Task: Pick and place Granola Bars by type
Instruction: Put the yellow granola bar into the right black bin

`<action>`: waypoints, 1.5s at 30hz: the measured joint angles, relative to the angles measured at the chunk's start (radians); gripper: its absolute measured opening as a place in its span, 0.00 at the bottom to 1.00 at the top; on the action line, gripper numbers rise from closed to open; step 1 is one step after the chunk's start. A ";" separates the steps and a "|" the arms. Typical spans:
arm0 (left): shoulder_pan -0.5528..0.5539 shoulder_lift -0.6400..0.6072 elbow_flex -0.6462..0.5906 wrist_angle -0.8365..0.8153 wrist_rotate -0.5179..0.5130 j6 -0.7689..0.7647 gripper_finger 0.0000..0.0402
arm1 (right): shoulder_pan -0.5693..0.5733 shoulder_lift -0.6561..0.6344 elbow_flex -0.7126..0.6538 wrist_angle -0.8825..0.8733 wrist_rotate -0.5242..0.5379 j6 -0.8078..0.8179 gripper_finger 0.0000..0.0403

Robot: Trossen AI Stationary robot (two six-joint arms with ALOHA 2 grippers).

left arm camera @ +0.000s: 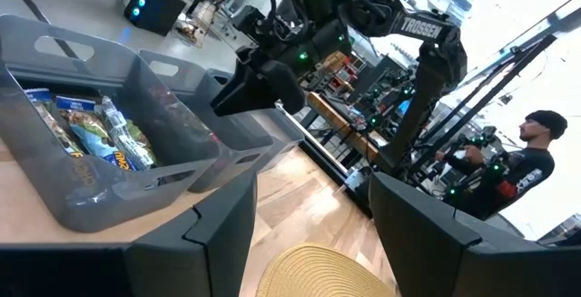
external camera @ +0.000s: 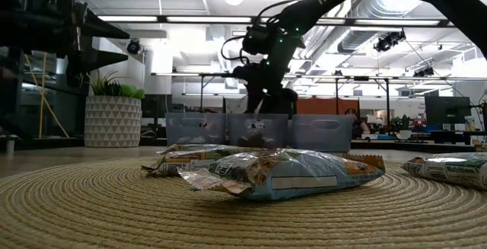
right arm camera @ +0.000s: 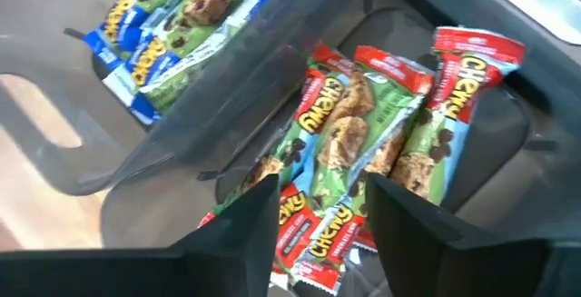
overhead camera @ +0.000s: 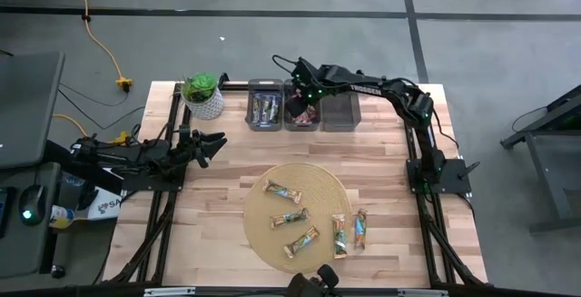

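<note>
Several granola bars (overhead camera: pixel 290 217) lie flat on the round woven mat (overhead camera: pixel 320 184); in the low view the nearest bar (external camera: pixel 281 174) fills the foreground. More bars lie in the grey bins at the far edge: blue-and-green ones in the left bin (overhead camera: pixel 265 109), red-and-green ones (right arm camera: pixel 349 120) in the middle bin (overhead camera: pixel 302 113). My right gripper (right arm camera: pixel 322 220) hangs open over the middle bin, fingers above the red bars, holding nothing. My left gripper (left arm camera: pixel 313 233) is open and waits near the table's left side (overhead camera: pixel 213 143).
A third grey bin (overhead camera: pixel 341 111) stands to the right of the other two. A potted plant (overhead camera: pixel 203 95) sits at the far left corner beside the bins. Bare wood lies between the mat and the bins. A person (left arm camera: pixel 517 170) stands in the room beyond.
</note>
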 joint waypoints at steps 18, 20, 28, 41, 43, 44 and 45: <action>0.000 0.000 0.000 0.000 -0.002 0.000 0.53 | 0.009 -0.281 0.002 0.058 -0.148 -0.157 0.46; 0.000 0.000 0.000 0.000 -0.002 0.000 0.53 | 0.024 -0.331 0.002 0.049 -0.148 -0.158 0.46; 0.000 0.000 0.000 0.000 -0.001 0.000 0.53 | 0.145 -0.542 0.002 0.027 -0.164 -0.063 0.46; 0.000 0.000 0.000 0.000 0.000 0.000 0.53 | 0.432 -0.737 0.002 0.029 -0.154 0.206 0.46; 0.000 0.000 0.000 0.000 0.000 0.000 0.53 | 0.473 -0.737 0.002 0.028 -0.149 0.244 0.46; 0.000 0.000 0.000 0.000 0.000 0.000 0.53 | 0.493 -0.737 0.001 0.026 -0.149 0.261 0.46; 0.000 0.000 0.000 0.000 0.000 0.000 0.53 | 0.514 -0.737 -0.004 0.027 -0.148 0.283 0.46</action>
